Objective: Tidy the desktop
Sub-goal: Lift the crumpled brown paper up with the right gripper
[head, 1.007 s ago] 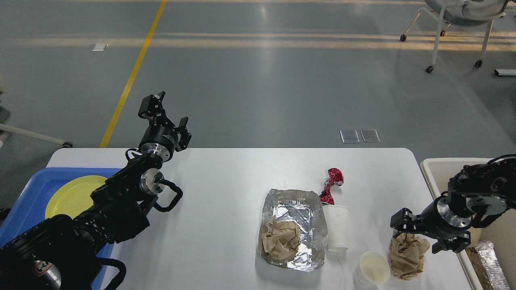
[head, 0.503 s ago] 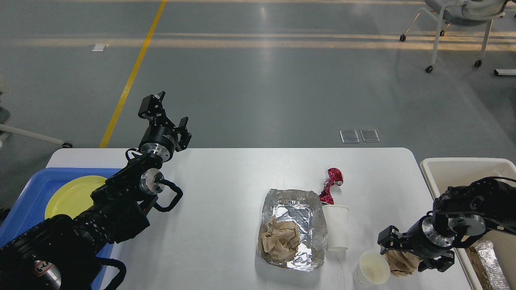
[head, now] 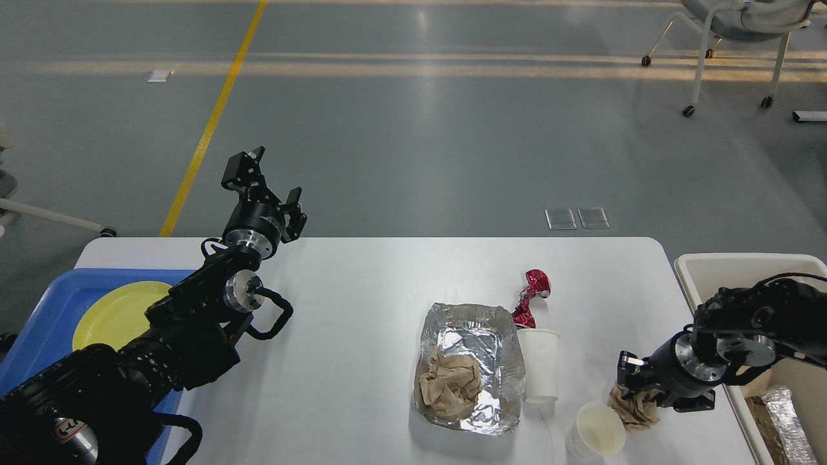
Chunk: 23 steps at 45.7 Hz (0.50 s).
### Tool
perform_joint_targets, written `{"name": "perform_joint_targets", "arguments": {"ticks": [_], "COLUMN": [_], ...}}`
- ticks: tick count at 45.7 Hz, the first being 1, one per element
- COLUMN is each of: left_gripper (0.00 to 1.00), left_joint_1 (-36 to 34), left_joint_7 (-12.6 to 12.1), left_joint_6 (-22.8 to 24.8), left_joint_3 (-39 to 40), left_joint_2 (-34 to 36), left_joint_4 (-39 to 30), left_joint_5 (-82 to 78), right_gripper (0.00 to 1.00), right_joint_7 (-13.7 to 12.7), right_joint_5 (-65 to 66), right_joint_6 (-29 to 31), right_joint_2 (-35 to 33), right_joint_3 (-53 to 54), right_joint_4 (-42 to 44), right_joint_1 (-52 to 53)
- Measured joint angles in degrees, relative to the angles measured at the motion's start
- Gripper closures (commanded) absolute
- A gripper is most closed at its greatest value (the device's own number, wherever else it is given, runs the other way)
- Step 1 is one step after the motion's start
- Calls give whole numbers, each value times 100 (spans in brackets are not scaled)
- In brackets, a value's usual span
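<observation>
The step in hand is judged to be removal of loose waste from the bench [head: 362, 284], the white top that fills the lower half of the head view and carries all the remaining clutter.

Right gripper [head: 636, 387]: low over the bench, its jaws clenched on a crumpled brown paper wad [head: 634, 408]. The wad sits between the jaws, with its lower part showing beneath them. Whether it touches the bench cannot be told.

Taking the wad as landmark: a white paper cup [head: 597, 431] stands just beside it on the left. A second white cup [head: 539, 365] lies further left against a foil tray [head: 497, 349], which holds another brown paper wad [head: 449, 384]. A crushed red foil wrapper [head: 531, 298] lies beyond the cups. The cream bin [head: 723, 268] stands just to the right, off the bench edge.

Left gripper [head: 270, 182]: raised above the far left bench edge, well apart from the wad, jaws released and empty. A blue tray [head: 48, 307] with a yellow plate [head: 116, 313] sits below that arm.

The next move calls for a clean lift clear of the adjacent cup, then a carry rightward over the bin wall before release. Risk: brushing the near cup on lift.
</observation>
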State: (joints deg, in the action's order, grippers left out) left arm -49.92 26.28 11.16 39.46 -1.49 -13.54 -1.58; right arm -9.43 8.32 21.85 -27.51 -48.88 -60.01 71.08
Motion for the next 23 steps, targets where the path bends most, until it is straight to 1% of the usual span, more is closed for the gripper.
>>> {"name": "perform_joint_targets", "arguments": {"ticks": [10, 16, 19, 23], "left_gripper": [0, 0, 0, 0], "left_joint_1": [0, 0, 0, 0], "left_joint_7": [0, 0, 0, 0], "left_joint_6": [0, 0, 0, 0], "left_joint_3": [0, 0, 0, 0], "left_joint_2": [0, 0, 0, 0], "left_joint_4": [0, 0, 0, 0], "left_joint_5": [0, 0, 0, 0], "right_gripper": [100, 100, 100, 100], "right_joint_7": [3, 10, 12, 12], "right_joint_5": [3, 2, -3, -5], "right_joint_6": [24, 98, 238, 764], "right_joint_2": [1, -76, -211, -468], "right_joint_3": [16, 54, 57, 66], "right_joint_4": [11, -35, -62, -85], "right_joint_1": [100, 448, 790, 1518]}}
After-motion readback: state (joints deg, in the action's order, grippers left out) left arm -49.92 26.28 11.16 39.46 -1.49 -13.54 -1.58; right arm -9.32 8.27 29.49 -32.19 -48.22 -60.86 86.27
